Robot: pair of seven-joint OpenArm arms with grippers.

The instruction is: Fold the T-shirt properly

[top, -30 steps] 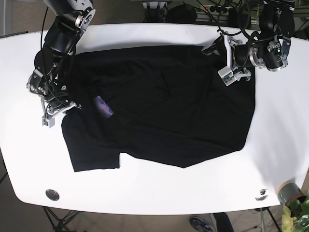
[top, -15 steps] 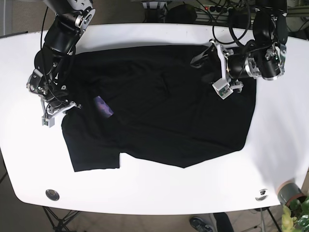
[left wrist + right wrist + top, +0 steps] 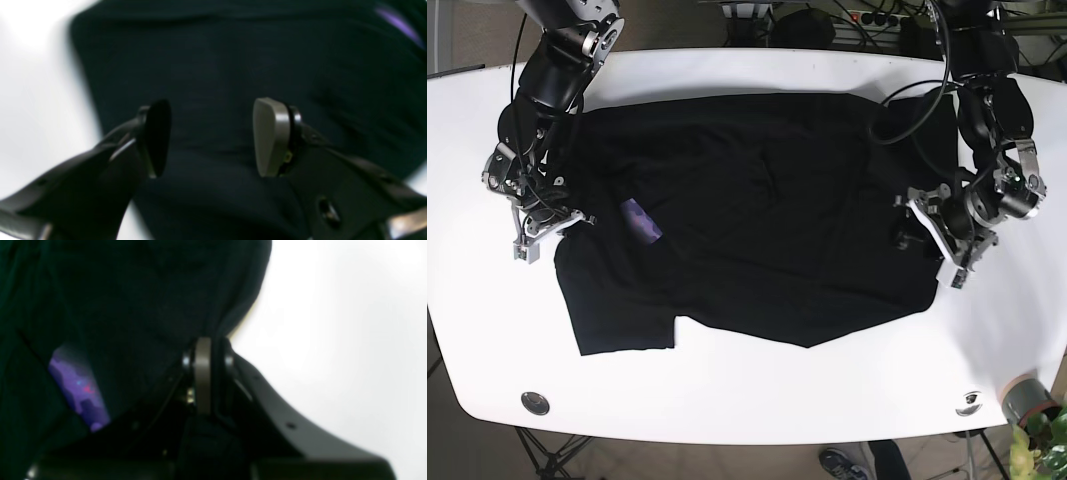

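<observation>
Right tool: the right tool (image 3: pixel 530 243) is sitting at the left edge of the T-shirt (image 3: pixel 757 220), its jaws pressed together on a fold of the dark cloth beside the sleeve.
T-shirt: it is lying spread and rumpled across the white surface (image 3: pixel 757 390), long axis running from one tool toward the other; soft, matte black knit, with a small purple patch (image 3: pixel 641 220) showing just inward of the right tool.
Left tool: the left tool (image 3: pixel 210 136) is hovering part open over the hem side, gripping nothing; cloth is lying straight ahead of and under its smooth grey pads (image 3: pixel 268 136).
Nearer arm: the left arm seems nearer the free hem edge.
</observation>
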